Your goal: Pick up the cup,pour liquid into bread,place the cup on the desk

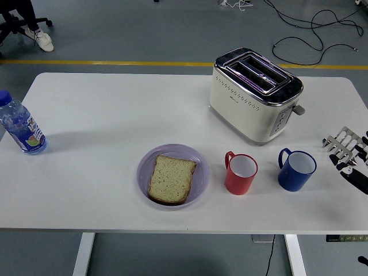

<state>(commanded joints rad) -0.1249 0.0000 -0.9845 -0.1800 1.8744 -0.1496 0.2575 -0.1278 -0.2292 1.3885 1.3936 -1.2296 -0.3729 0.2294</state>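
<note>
My right hand (pixel 347 150) is silver and black. Before me: a white counter (pixel 103 172), a red cup (pixel 240 173), a blue cup (pixel 296 170), tan bread (pixel 171 178) on a lilac plate (pixel 198 183), a cream toaster (pixel 253 95) trimmed in chrome, and a blue-capped bottle (pixel 20 125).

A grey floor (pixel 144 34) is seen beyond the white worktop (pixel 115 115), which is carried on white legs (pixel 84 253). A yellow line (pixel 103 62) is painted across the floor, parallel to the worktop's far edge. Black cables (pixel 313 34) are looped on the floor at the far right. At the far left, part of a black chair base (pixel 14 26) and a person's white shoe (pixel 43 40) are visible. The lighting is even and soft.
</note>
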